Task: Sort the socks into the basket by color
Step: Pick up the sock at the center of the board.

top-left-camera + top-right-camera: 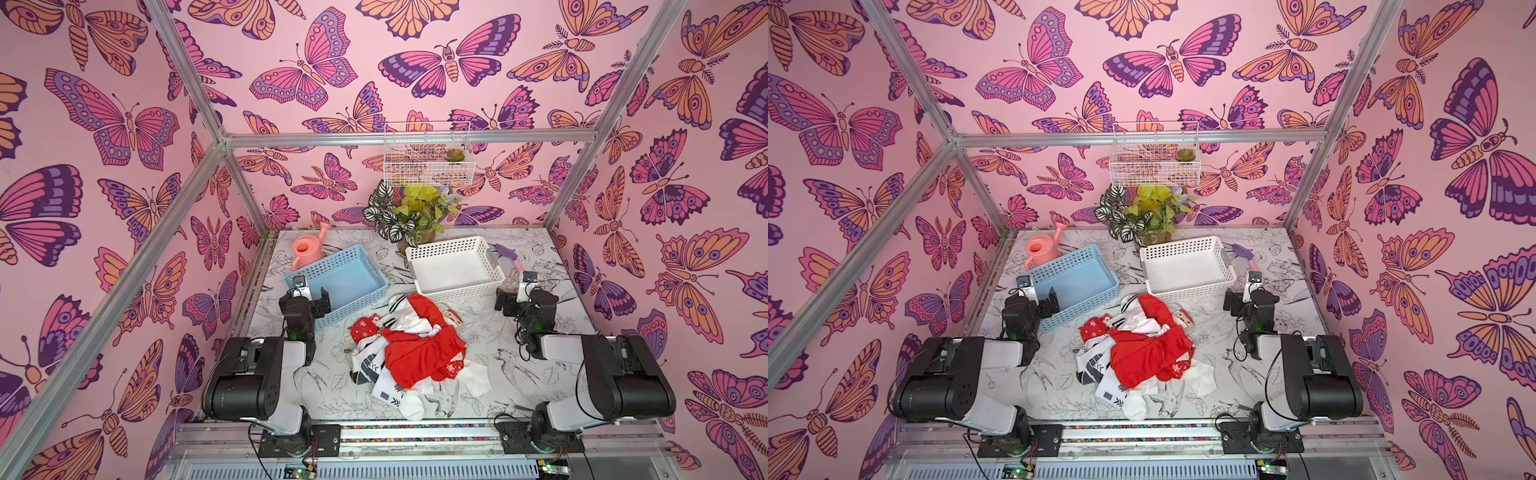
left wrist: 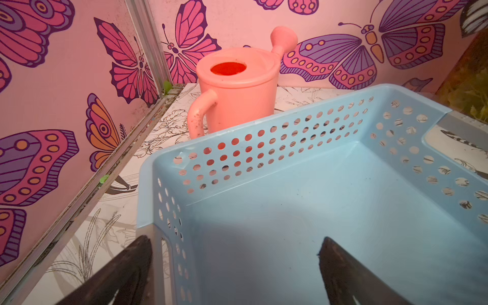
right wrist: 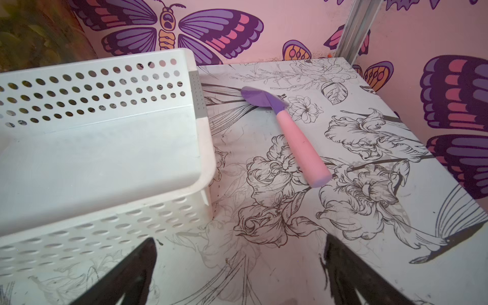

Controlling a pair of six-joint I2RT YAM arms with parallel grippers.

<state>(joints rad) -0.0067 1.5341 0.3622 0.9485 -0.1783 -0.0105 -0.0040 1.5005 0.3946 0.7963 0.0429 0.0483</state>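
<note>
One blue basket (image 1: 349,282), wht basket (image 1: 453,270), can (image 1: 308,249), trowel (image 1: 509,254)

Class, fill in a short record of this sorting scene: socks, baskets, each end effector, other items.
socks: mixed red and white pile on the table, none sorted yet
blue basket: empty, robot's left
white basket: empty, robot's right
left end effector: open, empty, at the blue basket's edge
right end effector: open, empty, beside the white basket
other items: watering can, scoop, plant, at the back
</note>
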